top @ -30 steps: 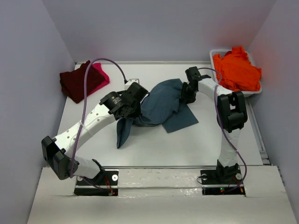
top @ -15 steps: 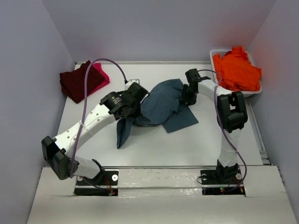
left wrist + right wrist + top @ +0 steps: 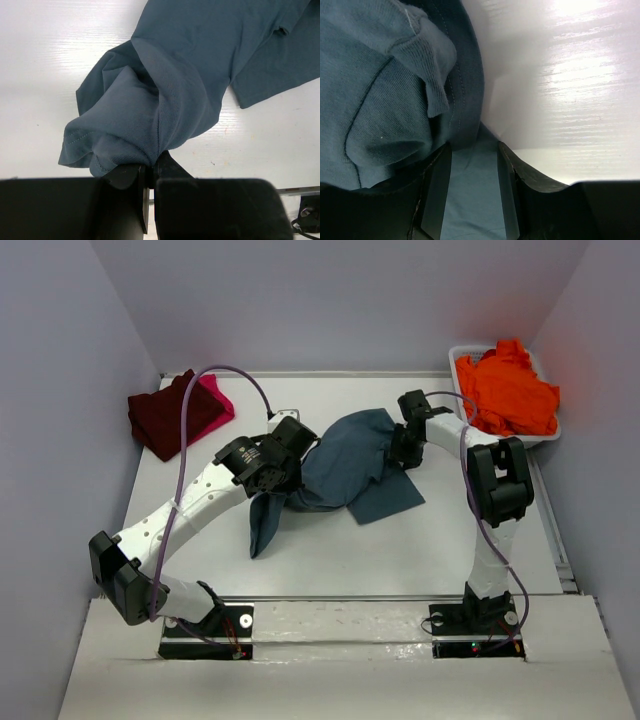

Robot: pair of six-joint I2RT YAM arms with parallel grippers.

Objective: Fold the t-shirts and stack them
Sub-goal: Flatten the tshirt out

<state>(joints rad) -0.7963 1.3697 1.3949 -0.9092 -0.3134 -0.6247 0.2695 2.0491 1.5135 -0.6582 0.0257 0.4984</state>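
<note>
The slate teal-blue t-shirt (image 3: pixel 350 462) lies crumpled mid-table. My left gripper (image 3: pixel 288 483) is shut on a bunched fold at its left side, and the pinch shows in the left wrist view (image 3: pixel 151 167) with the cloth (image 3: pixel 190 75) hanging from it. My right gripper (image 3: pixel 400 452) is at the shirt's right edge. In the right wrist view (image 3: pixel 473 148) its jaws stand open with flat teal cloth (image 3: pixel 380 100) between them. The dark maroon shirt (image 3: pixel 165 418) lies on the bright pink one (image 3: pixel 216 400) at the back left. The orange shirt (image 3: pixel 508 390) is heaped in the tub.
The white plastic tub (image 3: pixel 457 352) stands at the back right against the wall. Grey walls close in the table on the left, back and right. Bare white tabletop (image 3: pixel 400 550) shows between the shirt and the arm bases.
My right gripper has edged very slightly toward the front at the shirt's edge. The left gripper and the shirt have not visibly moved.
</note>
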